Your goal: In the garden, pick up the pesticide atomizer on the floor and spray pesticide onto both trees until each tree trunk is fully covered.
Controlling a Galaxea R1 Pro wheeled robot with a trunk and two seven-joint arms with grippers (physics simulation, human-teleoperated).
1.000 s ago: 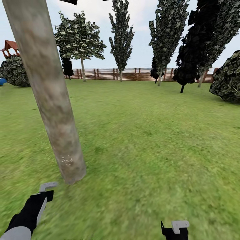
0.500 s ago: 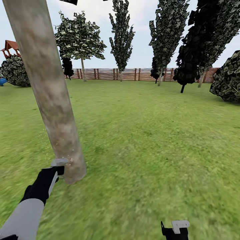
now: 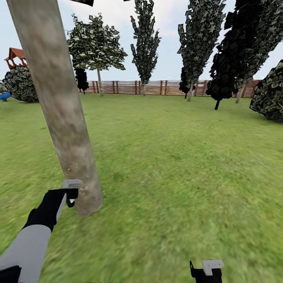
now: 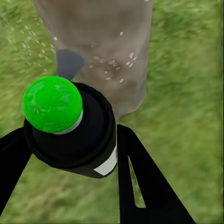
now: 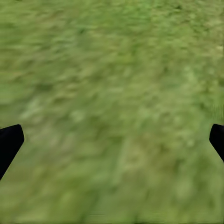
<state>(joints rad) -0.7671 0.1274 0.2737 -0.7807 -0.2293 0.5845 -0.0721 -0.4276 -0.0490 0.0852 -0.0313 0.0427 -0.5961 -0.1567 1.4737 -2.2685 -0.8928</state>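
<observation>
— Looking from the head view first: where does the spraying stand?

— The left tool (image 3: 70, 193) hangs just beside the foot of the thick, mottled grey-tan tree trunk (image 3: 59, 102), which rises from the green lawn (image 3: 177, 157). Whatever it carries is too small to make out from here. The right tool (image 3: 207, 270) hangs low over grass, well apart from the trunk. A reddish slatted wooden fence (image 3: 157, 87) runs across the far side.

— And the left wrist view?

— There the small dark pesticide atomizer with a white band and a bright green rounded tip (image 4: 70, 126) sits clamped between the left tool's black fingers (image 4: 140, 186), nozzle end pointing at the trunk's base. Pale specks dot the bark near it, which I take for spray landing.

— How would you expect that bottle to handle?

— My guess is light and rigid, with a smooth round body that could twist or slip. Holding it across the dark barrel, below the tip, looks sensible, since it leaves the nozzle free.

— The right wrist view?

— Blurred grass, with the right tool's dark fingertips (image 5: 9, 142) at opposite edges: spread wide, nothing between them.
</observation>
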